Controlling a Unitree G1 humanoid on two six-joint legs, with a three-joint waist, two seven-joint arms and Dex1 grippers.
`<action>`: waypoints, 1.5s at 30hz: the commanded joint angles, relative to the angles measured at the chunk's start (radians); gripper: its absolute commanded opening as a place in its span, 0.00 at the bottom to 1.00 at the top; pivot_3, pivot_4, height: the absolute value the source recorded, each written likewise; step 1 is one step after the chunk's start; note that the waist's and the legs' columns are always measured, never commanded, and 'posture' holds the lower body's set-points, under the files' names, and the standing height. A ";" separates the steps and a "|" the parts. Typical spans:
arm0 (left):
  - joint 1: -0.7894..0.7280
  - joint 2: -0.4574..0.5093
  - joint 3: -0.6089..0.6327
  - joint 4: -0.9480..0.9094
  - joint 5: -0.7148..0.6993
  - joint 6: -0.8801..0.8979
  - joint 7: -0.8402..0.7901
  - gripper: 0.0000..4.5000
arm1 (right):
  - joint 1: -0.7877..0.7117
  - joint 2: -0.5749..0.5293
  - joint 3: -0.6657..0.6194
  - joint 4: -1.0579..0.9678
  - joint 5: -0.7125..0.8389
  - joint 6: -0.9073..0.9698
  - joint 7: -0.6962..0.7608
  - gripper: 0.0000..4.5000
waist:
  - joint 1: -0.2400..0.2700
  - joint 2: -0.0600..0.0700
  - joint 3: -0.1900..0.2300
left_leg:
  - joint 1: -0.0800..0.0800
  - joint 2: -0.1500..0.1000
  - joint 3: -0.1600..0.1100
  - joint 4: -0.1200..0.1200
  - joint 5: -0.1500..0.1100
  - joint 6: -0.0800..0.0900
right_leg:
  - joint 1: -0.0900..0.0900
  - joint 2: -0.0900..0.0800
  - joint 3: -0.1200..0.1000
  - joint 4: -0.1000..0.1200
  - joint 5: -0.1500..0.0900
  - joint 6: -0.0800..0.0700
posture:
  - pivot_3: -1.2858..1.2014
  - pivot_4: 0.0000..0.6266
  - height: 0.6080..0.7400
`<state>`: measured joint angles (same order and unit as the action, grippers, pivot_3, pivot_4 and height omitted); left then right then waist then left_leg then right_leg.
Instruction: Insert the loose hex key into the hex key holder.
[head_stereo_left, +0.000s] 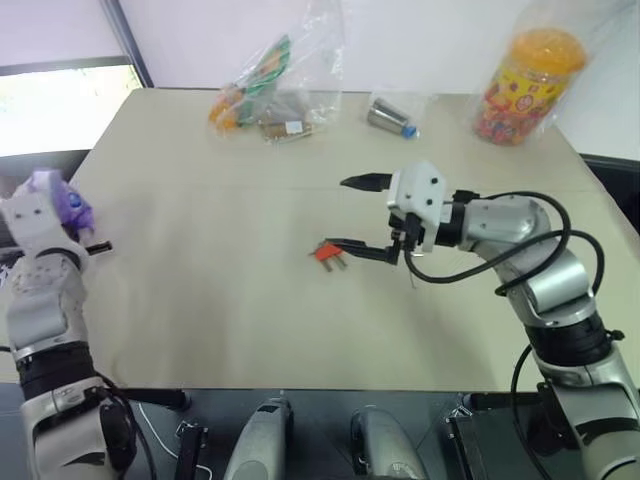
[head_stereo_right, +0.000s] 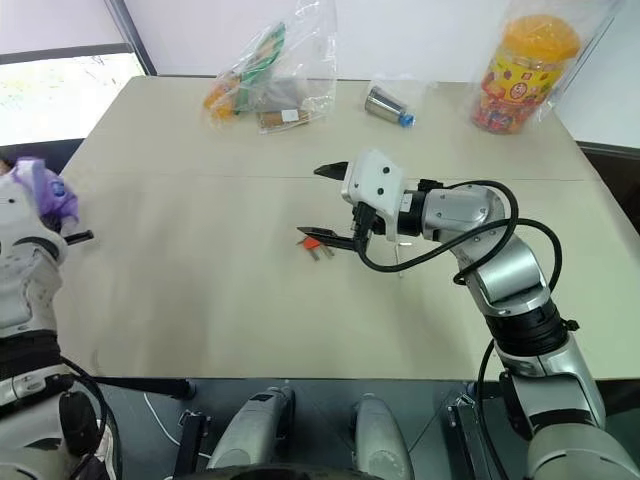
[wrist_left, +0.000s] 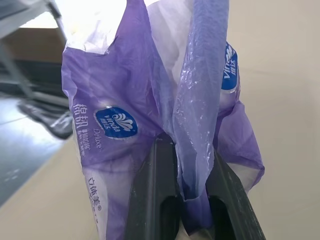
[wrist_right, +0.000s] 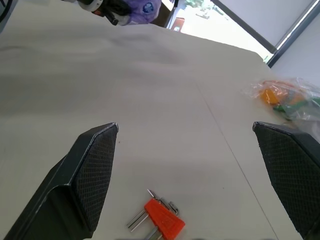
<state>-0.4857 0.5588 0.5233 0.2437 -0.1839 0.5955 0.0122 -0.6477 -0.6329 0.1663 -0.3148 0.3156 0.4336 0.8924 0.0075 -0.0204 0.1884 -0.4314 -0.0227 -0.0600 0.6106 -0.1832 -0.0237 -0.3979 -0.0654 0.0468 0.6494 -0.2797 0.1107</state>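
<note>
Holder (wrist_right: 161, 223) lies on desk (head_stereo_left: 200, 300), under right tool (head_stereo_left: 360, 216), whose jaws stand wide, released. Left tool (wrist_left: 182, 200), far from holder, clenches tissue pack (wrist_left: 120, 125).

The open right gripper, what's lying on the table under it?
Beneath the open right gripper, the small red-orange plastic hex key holder with thin grey keys lies on the beige table. A separate loose key cannot be made out there.

Test room; beige table (head_stereo_left: 250, 310)
</note>
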 joint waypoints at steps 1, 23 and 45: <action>-0.031 0.028 -0.006 0.028 0.006 -0.025 -0.003 0.02 | 0.005 -0.009 -0.035 -0.049 -0.004 0.001 -0.016 1.00 | -0.004 0.000 0.000 | 0.000 0.000 0.000 0.000 0.000 0.000 | 0.000 0.000 0.000 0.000 0.000 0.000 | 0.52 0.24 1.00; -0.092 -0.057 -0.231 -0.392 -0.257 0.028 -0.337 0.99 | 0.019 -0.021 0.061 0.123 -0.221 -0.087 -0.091 1.00 | -0.020 0.000 0.000 | -0.001 0.000 0.001 0.000 0.000 0.000 | 0.000 -0.001 0.001 -0.001 0.000 0.000 | 0.52 0.24 1.00; 0.049 0.137 -0.323 -0.543 -0.392 0.219 -0.635 0.99 | -0.090 0.225 0.201 0.701 -0.456 -0.359 -0.129 1.00 | -0.043 0.002 0.001 | 0.000 0.000 0.001 0.000 0.001 0.001 | -0.001 0.005 0.001 0.001 0.000 0.000 | 0.52 0.24 1.00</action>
<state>-0.4358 0.6816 0.1739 -0.2598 -0.5781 0.8349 -0.6276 -0.7288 -0.4116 0.3623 0.3816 -0.1239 0.0958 0.7564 -0.0351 -0.0188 0.1898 -0.4317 -0.0228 -0.0591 0.6101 -0.1826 -0.0231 -0.3991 -0.0605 0.0480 0.6504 -0.2797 0.1110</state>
